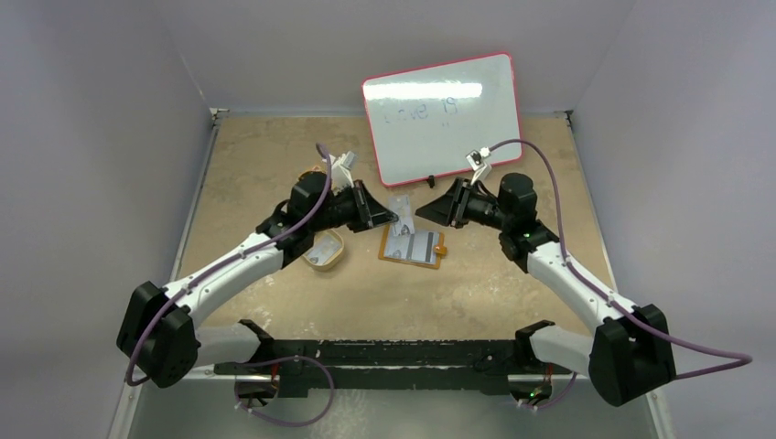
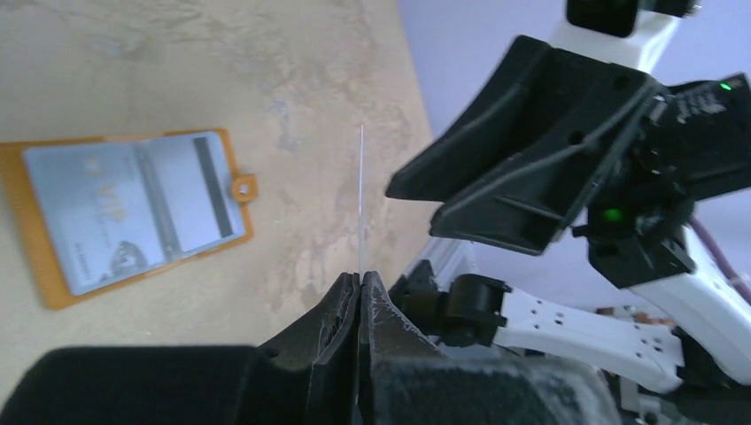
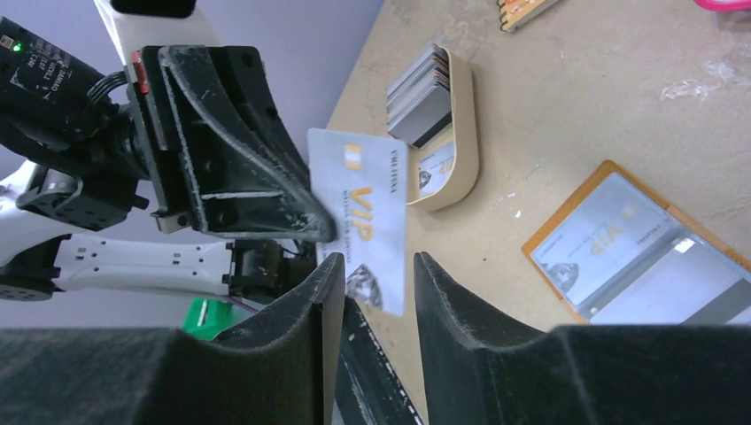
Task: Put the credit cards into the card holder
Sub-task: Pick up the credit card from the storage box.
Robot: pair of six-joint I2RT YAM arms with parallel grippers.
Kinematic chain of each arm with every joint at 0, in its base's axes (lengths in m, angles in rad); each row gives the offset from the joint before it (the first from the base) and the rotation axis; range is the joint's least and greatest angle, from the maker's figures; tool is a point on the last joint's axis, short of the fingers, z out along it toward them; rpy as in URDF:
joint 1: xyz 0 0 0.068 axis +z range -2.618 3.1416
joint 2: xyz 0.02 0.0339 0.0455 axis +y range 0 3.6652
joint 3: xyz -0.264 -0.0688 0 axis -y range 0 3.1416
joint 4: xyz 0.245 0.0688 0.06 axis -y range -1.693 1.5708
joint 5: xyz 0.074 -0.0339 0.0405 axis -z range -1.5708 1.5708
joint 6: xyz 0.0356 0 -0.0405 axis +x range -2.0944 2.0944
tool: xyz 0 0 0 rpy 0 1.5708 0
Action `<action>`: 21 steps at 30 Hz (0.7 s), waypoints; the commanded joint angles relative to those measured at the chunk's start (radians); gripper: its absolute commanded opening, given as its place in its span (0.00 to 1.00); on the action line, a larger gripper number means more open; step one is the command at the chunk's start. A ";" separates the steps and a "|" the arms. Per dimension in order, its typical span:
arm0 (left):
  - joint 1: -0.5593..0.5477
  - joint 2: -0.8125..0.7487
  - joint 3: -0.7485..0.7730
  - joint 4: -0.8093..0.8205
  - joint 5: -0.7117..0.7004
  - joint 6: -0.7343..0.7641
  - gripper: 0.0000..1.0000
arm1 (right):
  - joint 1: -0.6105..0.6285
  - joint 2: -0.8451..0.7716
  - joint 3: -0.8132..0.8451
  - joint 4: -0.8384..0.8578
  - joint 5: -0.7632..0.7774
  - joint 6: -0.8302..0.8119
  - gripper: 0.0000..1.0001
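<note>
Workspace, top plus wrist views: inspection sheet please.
Surface: beige stone-look table, a few pale flecks.
Job's things: card holder lying open, two cards on it; VIP credit card up in the air; more cards stacked in the tan dish.
Clutter: orange patterned flat piece, partly cut off.
Grippers: left gripper shut on the VIP credit card; right gripper open, fingers just short of it.
Cables: purple cables along both arms.
Surroundings: pink-framed whiteboard at the back; grey walls.
</note>
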 commanded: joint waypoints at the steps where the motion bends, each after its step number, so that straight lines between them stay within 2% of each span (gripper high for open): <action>1: 0.001 -0.072 -0.036 0.208 0.120 -0.112 0.00 | 0.003 -0.034 -0.006 0.080 -0.022 0.032 0.39; 6: 0.001 -0.086 -0.059 0.270 0.174 -0.141 0.00 | 0.002 -0.021 -0.001 0.120 -0.066 0.040 0.41; 10: -0.001 -0.085 -0.078 0.320 0.191 -0.166 0.00 | 0.002 -0.025 -0.009 0.185 -0.093 0.060 0.39; 18: -0.002 -0.056 -0.115 0.386 0.205 -0.202 0.00 | 0.002 -0.007 -0.041 0.311 -0.169 0.129 0.31; 21: -0.002 -0.038 -0.118 0.397 0.210 -0.201 0.00 | 0.002 0.002 -0.047 0.327 -0.185 0.136 0.21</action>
